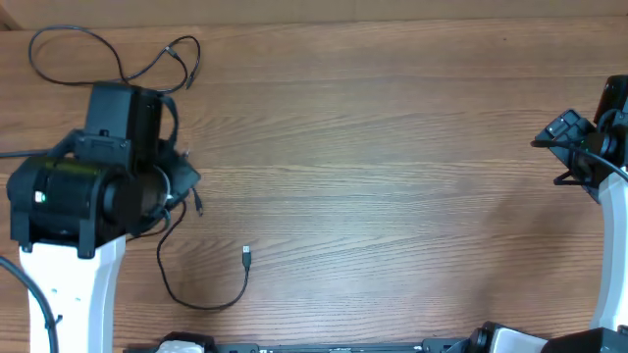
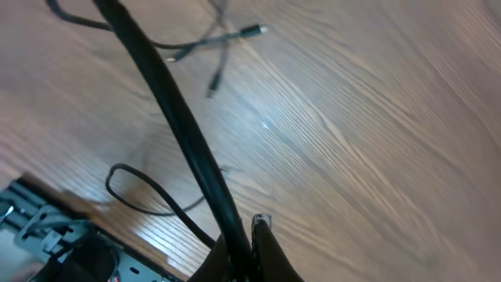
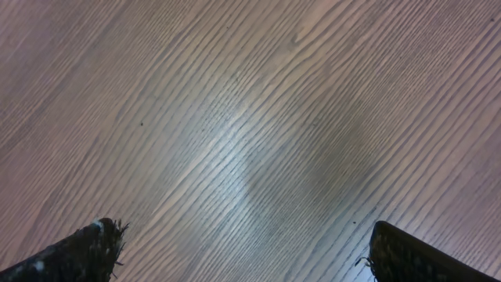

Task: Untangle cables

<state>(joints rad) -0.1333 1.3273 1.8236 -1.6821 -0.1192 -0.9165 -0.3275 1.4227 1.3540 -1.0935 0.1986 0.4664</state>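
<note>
Thin black cables lie on the wooden table at the far left. One makes a loop (image 1: 32,54) behind my left arm. Another curves along the front (image 1: 201,307) and ends in a small plug (image 1: 246,257). My left gripper (image 2: 249,239) is shut on a black cable (image 2: 182,129) that runs taut away from its fingers (image 2: 270,254). In the overhead view my arm hides that gripper. Beyond it lie crossed cords with a plug end (image 2: 252,31) and a slack loop (image 2: 160,192). My right gripper (image 3: 243,235) hangs open over bare wood at the far right (image 1: 564,137), far from the cables.
A dark metal rail (image 1: 334,348) runs along the table's front edge and shows in the left wrist view at lower left (image 2: 47,235). The left arm's white base (image 1: 74,294) stands at the front left corner. The right arm's base (image 1: 613,284) is at the right edge.
</note>
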